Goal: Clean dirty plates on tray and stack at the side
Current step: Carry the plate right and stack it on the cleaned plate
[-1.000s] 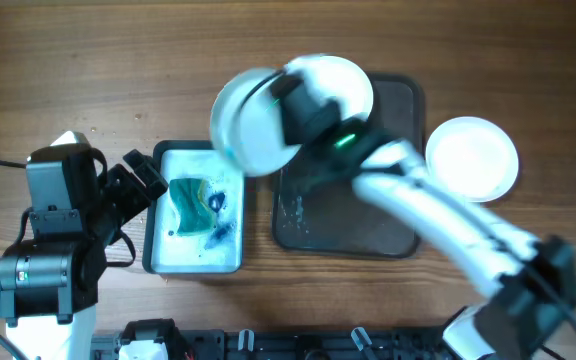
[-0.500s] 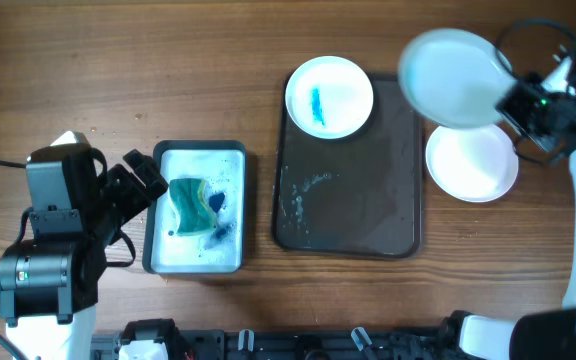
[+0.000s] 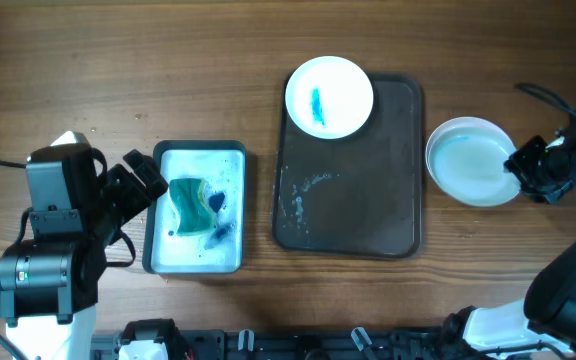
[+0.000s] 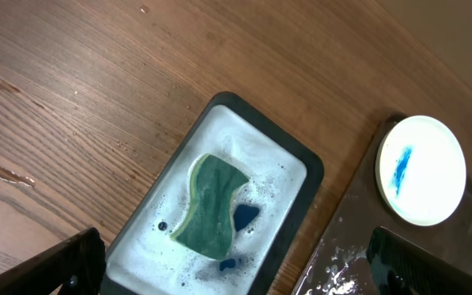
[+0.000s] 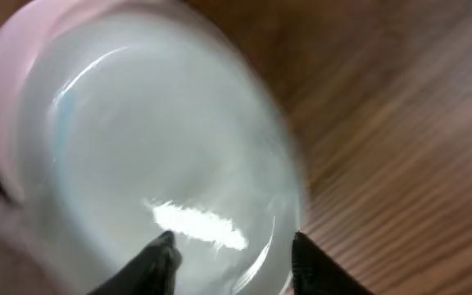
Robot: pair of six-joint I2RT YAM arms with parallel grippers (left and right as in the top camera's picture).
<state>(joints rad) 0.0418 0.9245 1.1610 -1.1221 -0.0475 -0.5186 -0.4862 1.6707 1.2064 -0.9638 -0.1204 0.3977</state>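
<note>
Everything here is blurred. A glossy white plate (image 5: 154, 147) fills most of the view, with a bright streak of glare low in its middle and a pale pinkish edge along its upper left. The wooden table (image 5: 400, 123) lies to the right. At the bottom, the right gripper (image 5: 232, 264) shows 2 dark fingertips (image 5: 156, 264) standing apart, with the plate showing in the gap.

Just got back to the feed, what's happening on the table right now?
The right gripper is at the rim of a white plate lying right of the dark tray, jaws apart. A blue-smeared plate sits at that tray's corner. The left gripper hangs open beside the sponge in the small tray.
</note>
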